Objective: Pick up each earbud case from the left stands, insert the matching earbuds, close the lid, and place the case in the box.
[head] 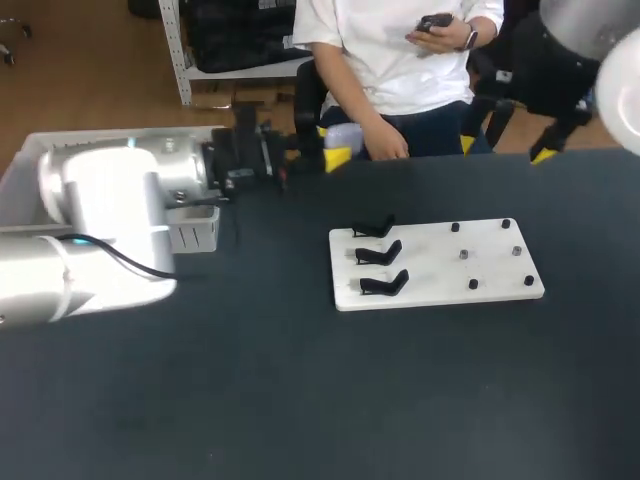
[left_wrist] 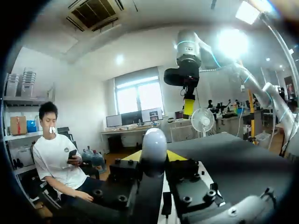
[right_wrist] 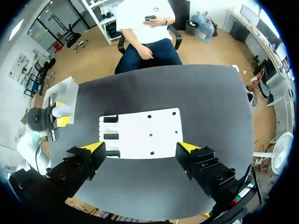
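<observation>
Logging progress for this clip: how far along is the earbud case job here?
Done: the three black stands on the white board are empty. In hand: the left gripper is shut on a white case, off the board. The right gripper hangs open over the board. Left: this case is not yet in the box; what the box already holds cannot be seen.

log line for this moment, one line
left gripper: shut on earbud case | right gripper: open, empty, facing white board | stands: three, all empty
</observation>
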Controlling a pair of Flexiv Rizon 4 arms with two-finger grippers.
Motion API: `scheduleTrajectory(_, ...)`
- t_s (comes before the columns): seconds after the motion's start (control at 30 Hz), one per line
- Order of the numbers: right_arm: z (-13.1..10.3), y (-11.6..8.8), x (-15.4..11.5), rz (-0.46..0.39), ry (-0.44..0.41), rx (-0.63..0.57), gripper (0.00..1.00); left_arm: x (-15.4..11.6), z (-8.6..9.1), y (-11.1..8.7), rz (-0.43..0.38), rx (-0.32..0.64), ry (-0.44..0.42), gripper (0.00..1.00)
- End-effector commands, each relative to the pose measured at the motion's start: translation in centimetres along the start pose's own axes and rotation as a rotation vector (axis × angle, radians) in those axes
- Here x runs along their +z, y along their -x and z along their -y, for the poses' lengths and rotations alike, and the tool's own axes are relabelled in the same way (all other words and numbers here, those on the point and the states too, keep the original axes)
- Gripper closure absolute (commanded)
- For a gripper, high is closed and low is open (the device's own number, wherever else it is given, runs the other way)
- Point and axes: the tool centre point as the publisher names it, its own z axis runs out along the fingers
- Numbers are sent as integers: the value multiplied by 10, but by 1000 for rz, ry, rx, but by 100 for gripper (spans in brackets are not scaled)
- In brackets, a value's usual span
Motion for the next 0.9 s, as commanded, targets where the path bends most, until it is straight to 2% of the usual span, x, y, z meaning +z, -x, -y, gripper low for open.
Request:
scheduleTrajectory(0.03,9,-26,1,205,3,14,0,-77,-14,14,-55,32,137,100)
scheduleTrajectory(0.17,9,-37,9,170,4,38,0,-119,-44,6,-120,55,197,100)
scheduleTrajectory(0.27,9,-46,14,143,3,58,0,-153,-65,-2,-125,60,253,100)
scheduleTrajectory(0.43,9,-56,20,109,-10,90,0,-192,-87,-25,-147,46,311,100)
scheduleTrajectory(0.67,5,-64,20,100,-4,112,0,-222,-95,-75,-212,-59,382,100)
scheduleTrajectory(0.8,3,-66,22,111,94,101,0,-232,-95,-100,-219,-126,415,100)
scheduleTrajectory(0.9,3,-68,20,118,140,81,0,-234,-96,-108,-228,-152,411,100)
